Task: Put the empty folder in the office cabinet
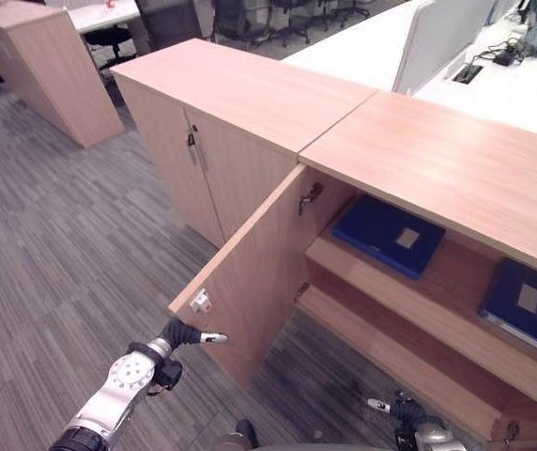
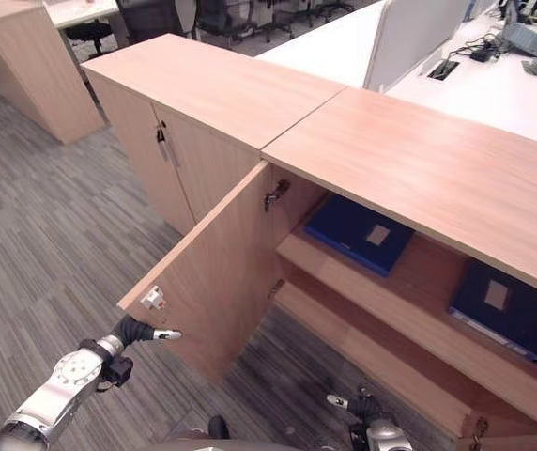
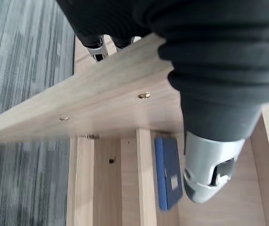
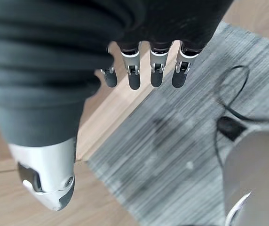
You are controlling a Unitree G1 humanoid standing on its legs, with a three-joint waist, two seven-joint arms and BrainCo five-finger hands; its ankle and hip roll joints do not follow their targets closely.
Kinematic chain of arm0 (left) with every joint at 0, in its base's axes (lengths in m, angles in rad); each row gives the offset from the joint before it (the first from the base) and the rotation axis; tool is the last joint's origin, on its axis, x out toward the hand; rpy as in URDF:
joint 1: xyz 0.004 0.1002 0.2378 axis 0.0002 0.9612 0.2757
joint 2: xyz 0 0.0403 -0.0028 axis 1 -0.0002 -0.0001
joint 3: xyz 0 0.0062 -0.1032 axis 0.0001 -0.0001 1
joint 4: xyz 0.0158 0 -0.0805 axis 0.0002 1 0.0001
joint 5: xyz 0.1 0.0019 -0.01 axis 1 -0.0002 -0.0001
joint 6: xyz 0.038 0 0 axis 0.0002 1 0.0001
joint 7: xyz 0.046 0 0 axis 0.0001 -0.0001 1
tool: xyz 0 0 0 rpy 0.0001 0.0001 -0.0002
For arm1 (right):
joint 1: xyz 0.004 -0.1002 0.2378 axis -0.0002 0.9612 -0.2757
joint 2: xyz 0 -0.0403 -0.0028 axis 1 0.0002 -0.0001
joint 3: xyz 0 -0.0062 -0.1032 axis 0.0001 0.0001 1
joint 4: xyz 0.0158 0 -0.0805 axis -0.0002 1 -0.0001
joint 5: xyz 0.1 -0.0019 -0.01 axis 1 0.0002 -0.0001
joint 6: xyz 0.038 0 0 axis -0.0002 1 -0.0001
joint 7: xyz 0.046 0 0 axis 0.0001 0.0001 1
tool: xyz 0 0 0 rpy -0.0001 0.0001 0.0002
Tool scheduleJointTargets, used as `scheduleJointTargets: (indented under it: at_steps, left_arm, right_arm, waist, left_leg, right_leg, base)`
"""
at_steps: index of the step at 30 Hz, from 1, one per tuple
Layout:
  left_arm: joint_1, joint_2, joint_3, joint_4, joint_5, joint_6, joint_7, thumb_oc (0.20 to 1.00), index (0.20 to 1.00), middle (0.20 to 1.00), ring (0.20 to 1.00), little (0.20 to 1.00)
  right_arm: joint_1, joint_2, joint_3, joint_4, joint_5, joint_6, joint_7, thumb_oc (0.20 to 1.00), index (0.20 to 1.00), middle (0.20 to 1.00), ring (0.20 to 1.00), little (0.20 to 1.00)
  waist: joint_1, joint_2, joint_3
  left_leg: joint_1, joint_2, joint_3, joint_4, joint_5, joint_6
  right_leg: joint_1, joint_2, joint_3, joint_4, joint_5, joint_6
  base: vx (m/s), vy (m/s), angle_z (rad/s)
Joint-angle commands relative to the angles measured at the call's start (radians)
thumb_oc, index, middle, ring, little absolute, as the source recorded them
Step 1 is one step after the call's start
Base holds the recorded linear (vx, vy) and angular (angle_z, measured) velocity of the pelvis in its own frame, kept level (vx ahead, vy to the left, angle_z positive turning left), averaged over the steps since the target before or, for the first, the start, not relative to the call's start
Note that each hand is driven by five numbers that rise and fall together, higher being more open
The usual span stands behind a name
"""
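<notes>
Low right hand (image 4: 139,52) hangs with fingers straight, while left hand (image 1: 186,334) fingers reach the open cabinet door (image 1: 250,263), their grip unclear

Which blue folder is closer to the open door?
The blue folder with the tan label lying at the shelf's left end, just inside the open cabinet door. The other blue folder lies far along the same shelf, at the right end.
</notes>
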Motion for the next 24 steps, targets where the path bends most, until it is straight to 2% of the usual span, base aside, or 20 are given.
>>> scheduleJointTargets:
  at_steps: [1, 2, 6, 8, 10, 12, 14, 15, 16, 17, 18, 19, 20, 21, 24]
  left_arm:
    - [-0.195, -0.144, -0.093, -0.07, -0.037, -0.056, -0.036, 1.0, 1.0, 1.0, 1.0, 1.0]
    - [-0.203, -0.154, -0.097, -0.071, -0.036, -0.057, -0.033, 1.0, 1.0, 1.0, 1.0, 1.0]
    - [-0.211, -0.158, -0.107, -0.086, -0.034, -0.056, -0.036, 1.0, 1.0, 1.0, 1.0, 1.0]
    - [-0.231, -0.172, -0.122, -0.087, -0.039, -0.053, -0.036, 1.0, 1.0, 1.0, 1.0, 1.0]
    - [-0.25, -0.182, -0.131, -0.078, -0.036, -0.052, -0.032, 1.0, 1.0, 1.0, 1.0, 1.0]
    - [-0.261, -0.187, -0.136, -0.072, -0.033, -0.054, -0.027, 1.0, 1.0, 1.0, 1.0, 1.0]
    - [-0.268, -0.191, -0.141, -0.073, -0.031, -0.054, -0.019, 1.0, 1.0, 1.0, 1.0, 1.0]
    - [-0.264, -0.187, -0.135, -0.082, -0.03, -0.055, -0.014, 1.0, 1.0, 1.0, 1.0, 1.0]
    - [-0.264, -0.186, -0.135, -0.083, -0.03, -0.055, -0.014, 1.0, 1.0, 1.0, 1.0, 1.0]
    - [-0.254, -0.185, -0.133, -0.085, -0.029, -0.055, -0.012, 1.0, 1.0, 1.0, 1.0, 1.0]
    - [-0.236, -0.189, -0.117, -0.067, -0.021, -0.058, -0.001, 1.0, 1.0, 1.0, 1.0, 1.0]
    - [-0.236, -0.19, -0.117, -0.066, -0.02, -0.059, -0.001, 1.0, 1.0, 1.0, 1.0, 1.0]
    - [-0.233, -0.192, -0.107, -0.057, -0.02, -0.06, 0.004, 1.0, 1.0, 1.0, 1.0, 1.0]
    - [-0.23, -0.198, -0.094, -0.048, -0.023, -0.062, 0.009, 1.0, 1.0, 1.0, 1.0, 1.0]
    - [-0.229, -0.216, -0.057, 0.004, -0.013, -0.066, 0.044, 1.0, 1.0, 1.0, 1.0, 1.0]
  right_arm:
    - [-0.044, 0.01, 0.046, -0.022, -0.042, -0.018, -0.005, 1.0, 1.0, 1.0, 1.0, 1.0]
    - [-0.041, 0.006, 0.049, -0.022, -0.043, -0.019, -0.004, 1.0, 1.0, 1.0, 1.0, 1.0]
    - [-0.04, -0.001, 0.047, -0.021, -0.038, -0.02, -0.004, 1.0, 1.0, 1.0, 1.0, 1.0]
    - [-0.038, -0.011, 0.036, -0.019, -0.024, -0.02, -0.008, 1.0, 1.0, 1.0, 1.0, 1.0]
    - [-0.042, -0.022, 0.027, -0.013, -0.015, -0.018, -0.016, 1.0, 1.0, 1.0, 1.0, 1.0]
    - [-0.04, -0.03, 0.02, -0.009, -0.01, -0.016, -0.017, 1.0, 1.0, 1.0, 1.0, 1.0]
    - [-0.042, -0.044, 0.013, 0.003, -0.003, -0.008, -0.019, 1.0, 1.0, 1.0, 1.0, 1.0]
    - [-0.044, -0.053, 0.013, 0.013, -0.004, -0.001, -0.02, 1.0, 1.0, 1.0, 1.0, 1.0]
    - [-0.045, -0.052, 0.013, 0.013, -0.004, -0.001, -0.02, 1.0, 1.0, 1.0, 1.0, 1.0]
    - [-0.043, -0.057, 0.015, 0.021, -0.009, 0.002, -0.02, 1.0, 1.0, 1.0, 1.0, 1.0]
    - [-0.044, -0.061, 0.018, 0.035, -0.016, 0.01, -0.02, 1.0, 1.0, 1.0, 1.0, 1.0]
    - [-0.044, -0.061, 0.018, 0.035, -0.016, 0.01, -0.02, 1.0, 1.0, 1.0, 1.0, 1.0]
    - [-0.043, -0.063, 0.016, 0.043, -0.018, 0.008, -0.021, 1.0, 1.0, 1.0, 1.0, 1.0]
    - [-0.045, -0.06, 0.018, 0.045, -0.024, 0.008, -0.019, 1.0, 1.0, 1.0, 1.0, 1.0]
    - [-0.028, -0.042, 0.034, 0.038, -0.029, 0.005, -0.018, 1.0, 1.0, 1.0, 1.0, 1.0]
  waist:
    - [-0.117, -0.015, -0.026]
    - [-0.131, -0.011, -0.027]
    - [-0.145, -0.003, -0.03]
    - [-0.171, 0.008, -0.023]
    - [-0.177, 0.015, -0.015]
    - [-0.187, 0.014, -0.013]
    - [-0.181, 0.013, -0.001]
    - [-0.164, 0.01, 0.006]
    - [-0.164, 0.01, 0.005]
    - [-0.146, 0.008, 0.01]
    - [-0.103, 0.01, 0.016]
    - [-0.104, 0.01, 0.016]
    - [-0.1, 0.012, 0.019]
    - [-0.101, 0.013, 0.018]
    - [-0.112, 0.017, -0.002]
  left_leg:
    - [0.025, 0.051, -0.025, 0.033, -0.059, -0.041]
    - [0.029, 0.066, -0.016, 0.034, -0.049, -0.049]
    - [0.028, 0.089, 0.0, 0.044, -0.034, -0.061]
    - [0.036, 0.115, 0.015, 0.065, -0.023, -0.074]
    - [0.022, 0.135, 0.005, 0.082, -0.002, -0.084]
    - [0.023, 0.136, -0.005, 0.083, -0.006, -0.087]
    - [0.0, 0.122, -0.096, 0.122, -0.017, -0.087]
    - [-0.011, 0.092, -0.192, 0.13, -0.042, -0.081]
    - [-0.017, 0.092, -0.193, 0.131, -0.039, -0.08]
    - [-0.028, 0.06, -0.296, 0.127, -0.061, -0.074]
    - [-0.071, -0.028, -0.57, 0.106, -0.081, -0.065]
    - [-0.071, -0.029, -0.571, 0.107, -0.082, -0.065]
    - [-0.08, -0.048, -0.617, 0.109, -0.084, -0.062]
    - [-0.072, -0.048, -0.623, 0.1, -0.084, -0.063]
    - [-0.023, -0.02, -0.575, 0.058, -0.073, -0.063]
  right_leg:
    - [0.009, 0.068, 0.038, -0.051, 0.06, 0.008]
    - [0.011, 0.09, 0.052, -0.065, 0.052, 0.001]
    - [0.011, 0.115, 0.067, -0.078, 0.045, -0.01]
    - [0.023, 0.143, 0.082, -0.085, 0.023, -0.021]
    - [0.014, 0.157, 0.094, -0.078, 0.017, -0.034]
    - [0.013, 0.163, 0.103, -0.071, 0.006, -0.036]
    - [-0.003, 0.17, 0.138, -0.049, -0.001, -0.053]
    - [-0.008, 0.173, 0.164, -0.037, -0.006, -0.059]
    - [-0.012, 0.173, 0.164, -0.037, -0.003, -0.059]
    - [-0.009, 0.179, 0.197, -0.028, -0.011, -0.065]
    - [-0.012, 0.208, 0.309, -0.02, -0.017, -0.079]
    - [-0.011, 0.207, 0.309, -0.019, -0.02, -0.079]
    - [-0.011, 0.218, 0.342, -0.018, -0.022, -0.082]
    - [-0.009, 0.223, 0.358, -0.016, -0.024, -0.082]
    - [0.008, 0.235, 0.376, -0.037, -0.023, -0.078]
  base:
    - [-0.1, -0.336, -0.26]
    - [-0.06, -0.207, -0.28]
    - [-0.04, -0.155, -0.28]
    - [-0.05, -0.206, -0.3]
    - [-0.07, -0.116, -0.19]
    - [-0.05, -0.096, -0.43]
    - [-0.07, -0.115, -0.59]
    - [-0.04, -0.054, -0.66]
    - [0.03, -0.061, -0.96]
    - [0.11, -0.061, -1.5]
    - [0.13, -0.061, -1.57]
    - [0.11, -0.034, -1.69]
    - [0.04, 0.003, -1.91]
    - [0.04, 0.006, -1.92]
    - [0.08, 0.02, -0.65]
